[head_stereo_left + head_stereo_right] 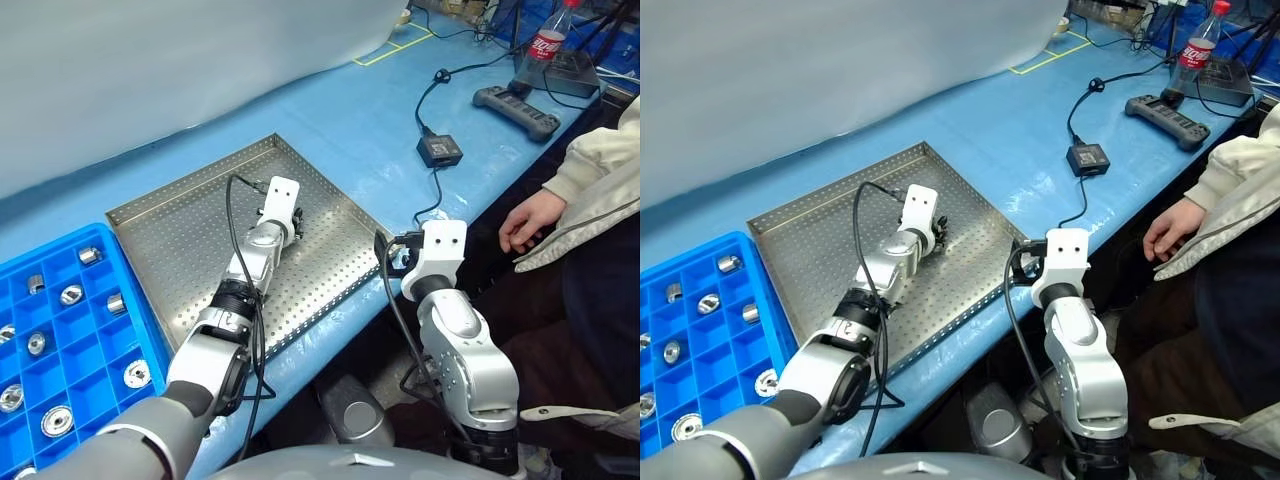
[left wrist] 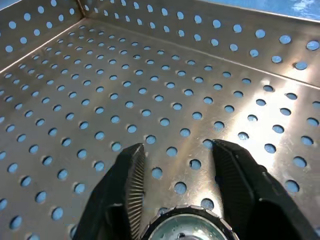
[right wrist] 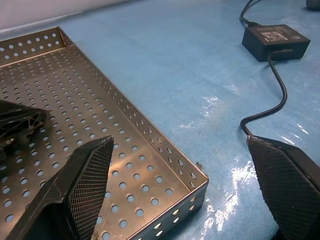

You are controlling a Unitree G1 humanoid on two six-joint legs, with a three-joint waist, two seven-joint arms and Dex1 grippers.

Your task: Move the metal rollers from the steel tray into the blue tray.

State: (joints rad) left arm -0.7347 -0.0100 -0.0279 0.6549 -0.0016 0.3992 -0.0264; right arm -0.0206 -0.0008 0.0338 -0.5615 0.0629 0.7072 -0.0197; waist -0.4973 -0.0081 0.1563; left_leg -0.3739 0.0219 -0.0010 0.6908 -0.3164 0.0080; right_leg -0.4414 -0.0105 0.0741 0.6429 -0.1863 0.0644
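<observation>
The steel tray (image 1: 180, 225) lies in the middle of the blue table, its perforated floor bare around my left gripper (image 1: 297, 222). That gripper reaches low over the tray's right half. In the left wrist view its fingers (image 2: 131, 172) are shut on a metal roller (image 2: 182, 226), a shiny ring held deep between them. The blue tray (image 1: 95, 335) sits to the left of the steel tray, and several metal rollers (image 1: 90, 256) rest in its compartments. My right gripper (image 3: 180, 142) stands open and holds nothing, above the table just off the steel tray's near right corner.
A black power adapter (image 1: 438, 150) with its cable lies on the table to the right of the steel tray. Farther right are a black controller (image 1: 515, 110) and a soda bottle (image 1: 548, 40). A person's hand (image 1: 530, 220) rests at the table's right edge.
</observation>
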